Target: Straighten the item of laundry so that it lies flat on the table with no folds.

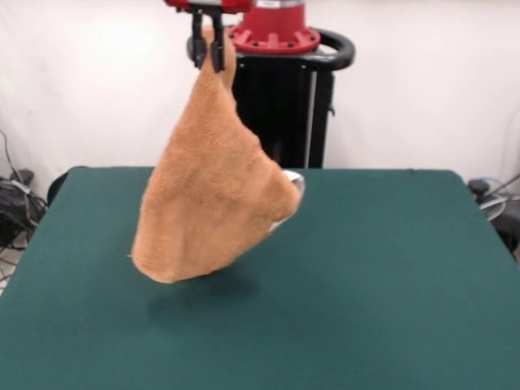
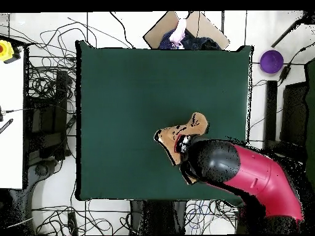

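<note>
The orange-tan towel (image 1: 207, 195) hangs in the air from one corner, clear of the dark green table (image 1: 382, 284). My gripper (image 1: 208, 50) is shut on that top corner, high near the picture's top. The cloth drapes down in a wide cone with folds, and its lowest edge floats just above the felt, casting a shadow below. A small white tag (image 1: 292, 184) shows at its right edge. In the overhead view the towel (image 2: 184, 133) appears as a narrow bunched shape beside the red arm (image 2: 252, 175), which covers the gripper.
The black pedestal (image 1: 284, 106) stands behind the table's far edge. Cables lie on the floor to the table's left (image 1: 16, 203). In the overhead view a cardboard box (image 2: 184, 31) sits beyond one table edge and a purple disc (image 2: 271, 61) lies off another.
</note>
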### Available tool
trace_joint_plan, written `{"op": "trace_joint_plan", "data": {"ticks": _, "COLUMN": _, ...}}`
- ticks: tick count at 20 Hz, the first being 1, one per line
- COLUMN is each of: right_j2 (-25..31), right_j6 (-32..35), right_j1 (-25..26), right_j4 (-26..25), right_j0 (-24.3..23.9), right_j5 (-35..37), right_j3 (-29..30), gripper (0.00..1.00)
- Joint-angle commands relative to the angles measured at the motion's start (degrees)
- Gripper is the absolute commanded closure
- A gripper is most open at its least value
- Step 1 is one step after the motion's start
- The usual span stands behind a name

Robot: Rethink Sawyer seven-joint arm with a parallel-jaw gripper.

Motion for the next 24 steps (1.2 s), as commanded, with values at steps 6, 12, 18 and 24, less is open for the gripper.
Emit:
{"op": "trace_joint_plan", "data": {"ticks": 6, "right_j2": 8.85, "right_j6": -7.18, "right_j1": 5.79, "right_j4": -4.75, "right_j0": 0.75, "right_j5": 9.87, "right_j3": -6.97, "gripper": 1.0}}
{"op": "trace_joint_plan", "data": {"ticks": 12, "right_j2": 8.48, "right_j6": -2.99, "right_j1": 8.31, "right_j4": -7.04, "right_j0": 3.59, "right_j5": 9.78, "right_j3": -10.66, "gripper": 1.0}}
{"op": "trace_joint_plan", "data": {"ticks": 18, "right_j2": 7.97, "right_j6": 0.64, "right_j1": 10.41, "right_j4": -7.68, "right_j0": 6.64, "right_j5": 8.35, "right_j3": -13.27, "gripper": 1.0}}
{"op": "trace_joint_plan", "data": {"ticks": 24, "right_j2": 6.89, "right_j6": 5.13, "right_j1": 13.25, "right_j4": -6.9, "right_j0": 9.81, "right_j5": 3.06, "right_j3": -15.84, "gripper": 1.0}}
